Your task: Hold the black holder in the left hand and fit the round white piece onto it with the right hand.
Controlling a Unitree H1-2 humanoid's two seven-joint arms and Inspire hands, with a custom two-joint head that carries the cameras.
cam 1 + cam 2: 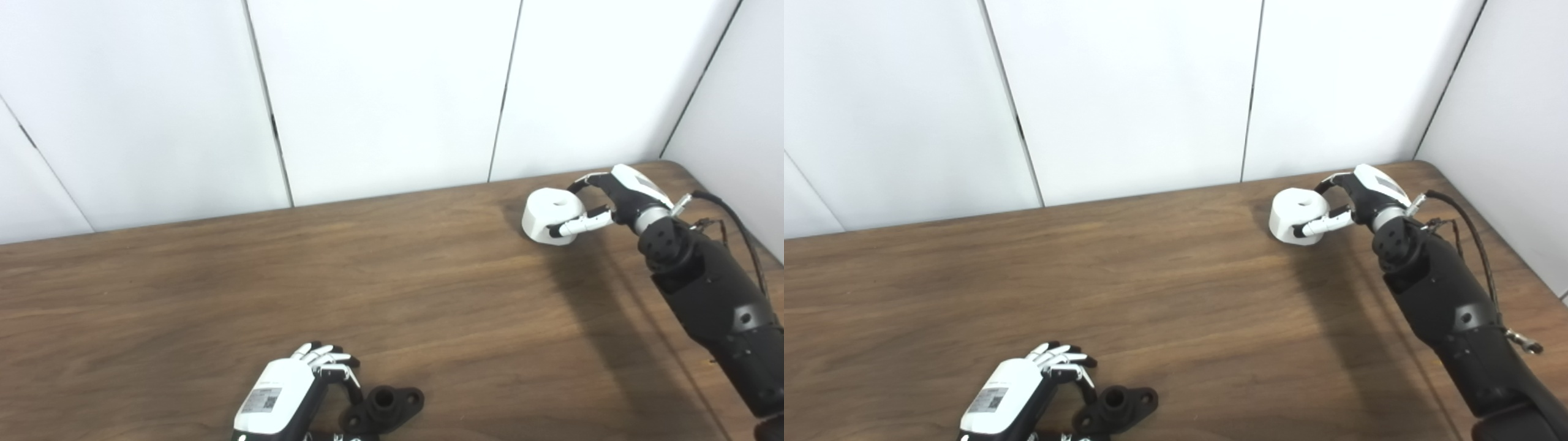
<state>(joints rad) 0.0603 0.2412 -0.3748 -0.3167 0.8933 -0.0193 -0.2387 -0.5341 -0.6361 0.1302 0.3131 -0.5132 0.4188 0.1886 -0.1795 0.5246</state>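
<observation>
The black holder [386,407], a short tube on a two-eared flange, lies flat on the wooden table [392,294] at the near edge. My left hand [288,392] sits just left of it, fingers curled down onto its left ear and the thumb below, partly cut off by the picture's edge. The round white piece [548,214], a thick disc with a centre hole, is at the far right of the table. My right hand [612,199] is closed on it, thumb across its front and fingers over its back.
White wall panels [392,92] stand along the table's far edge and right side. A black cable [732,214] loops off the right wrist, near the table's right edge. Bare wood lies between the two hands.
</observation>
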